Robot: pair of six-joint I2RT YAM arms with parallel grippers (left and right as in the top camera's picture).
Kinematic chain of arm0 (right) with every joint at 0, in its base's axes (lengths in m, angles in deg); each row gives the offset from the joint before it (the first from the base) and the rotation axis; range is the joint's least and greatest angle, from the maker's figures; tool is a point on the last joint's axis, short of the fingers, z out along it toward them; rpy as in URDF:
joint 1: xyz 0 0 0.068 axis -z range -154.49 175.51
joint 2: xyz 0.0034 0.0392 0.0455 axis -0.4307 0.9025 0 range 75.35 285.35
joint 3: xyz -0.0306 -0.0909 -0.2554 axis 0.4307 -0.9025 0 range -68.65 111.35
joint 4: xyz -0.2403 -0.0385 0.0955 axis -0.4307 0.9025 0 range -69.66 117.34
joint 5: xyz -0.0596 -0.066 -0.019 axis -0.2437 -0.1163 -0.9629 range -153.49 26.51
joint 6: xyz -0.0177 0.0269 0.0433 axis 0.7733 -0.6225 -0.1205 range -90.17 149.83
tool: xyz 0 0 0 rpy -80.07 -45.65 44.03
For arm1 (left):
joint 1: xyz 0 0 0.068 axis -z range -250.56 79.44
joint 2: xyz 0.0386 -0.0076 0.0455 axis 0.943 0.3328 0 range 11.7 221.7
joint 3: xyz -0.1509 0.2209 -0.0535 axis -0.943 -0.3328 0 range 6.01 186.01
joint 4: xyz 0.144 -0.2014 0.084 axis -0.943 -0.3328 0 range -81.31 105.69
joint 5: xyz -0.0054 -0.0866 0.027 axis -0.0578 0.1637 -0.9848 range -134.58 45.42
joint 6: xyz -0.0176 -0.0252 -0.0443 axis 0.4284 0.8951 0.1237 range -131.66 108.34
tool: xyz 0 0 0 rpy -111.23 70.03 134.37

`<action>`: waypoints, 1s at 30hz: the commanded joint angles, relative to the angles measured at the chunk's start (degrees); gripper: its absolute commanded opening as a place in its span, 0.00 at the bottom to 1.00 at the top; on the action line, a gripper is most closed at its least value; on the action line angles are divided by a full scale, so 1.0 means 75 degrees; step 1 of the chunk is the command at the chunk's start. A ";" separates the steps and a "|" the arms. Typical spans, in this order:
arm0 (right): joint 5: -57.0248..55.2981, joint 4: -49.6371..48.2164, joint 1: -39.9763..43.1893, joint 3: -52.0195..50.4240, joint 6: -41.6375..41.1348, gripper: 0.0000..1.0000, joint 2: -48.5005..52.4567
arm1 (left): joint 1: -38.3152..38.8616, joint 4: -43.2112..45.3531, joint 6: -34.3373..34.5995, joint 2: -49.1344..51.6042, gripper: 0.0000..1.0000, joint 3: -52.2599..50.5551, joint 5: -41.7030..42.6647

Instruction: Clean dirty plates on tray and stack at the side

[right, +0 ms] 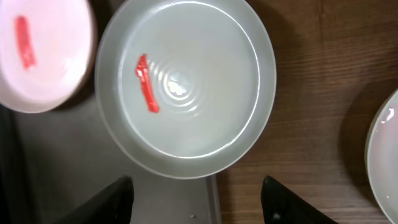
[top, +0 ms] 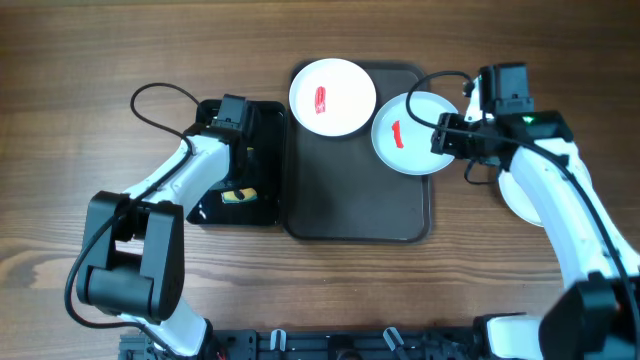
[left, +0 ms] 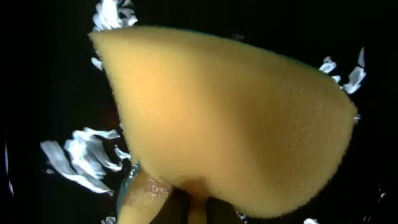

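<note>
Sponge (left: 224, 118) is clamped by left gripper (top: 240, 182) left of tray (top: 350, 190); right gripper (right: 196, 186) is held wide over tray's right rim.

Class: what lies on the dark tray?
A white plate and a pale blue plate, both red-smeared, each overhanging the tray. The surface beneath them is hidden.

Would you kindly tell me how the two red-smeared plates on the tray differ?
The white plate sits at the tray's far left corner; the pale blue plate overhangs its right rim. The white plate's smear lies near its centre and straight; the pale blue plate's is off-centre and slanted. Both are round, shallow and dirty.
</note>
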 commanded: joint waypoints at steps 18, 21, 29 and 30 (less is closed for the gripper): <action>-0.0385 -0.2296 0.0810 0.0090 0.0146 0.44 0.2092 | -0.0064 -0.1189 0.0070 -0.1174 0.04 0.0440 0.0478; -0.0111 -0.2305 0.0810 0.0090 0.0149 0.35 0.2416 | -0.0064 -0.1189 0.0070 -0.1276 0.04 0.0440 0.0493; -0.0082 -0.1897 0.0810 0.0093 0.0108 0.04 0.2078 | -0.0064 -0.1195 0.0067 -0.1309 0.04 0.0440 0.0539; -0.0085 -0.1737 0.0810 0.0093 0.0070 0.04 0.1950 | -0.0064 -0.1192 0.0067 -0.1309 0.04 0.0440 0.0565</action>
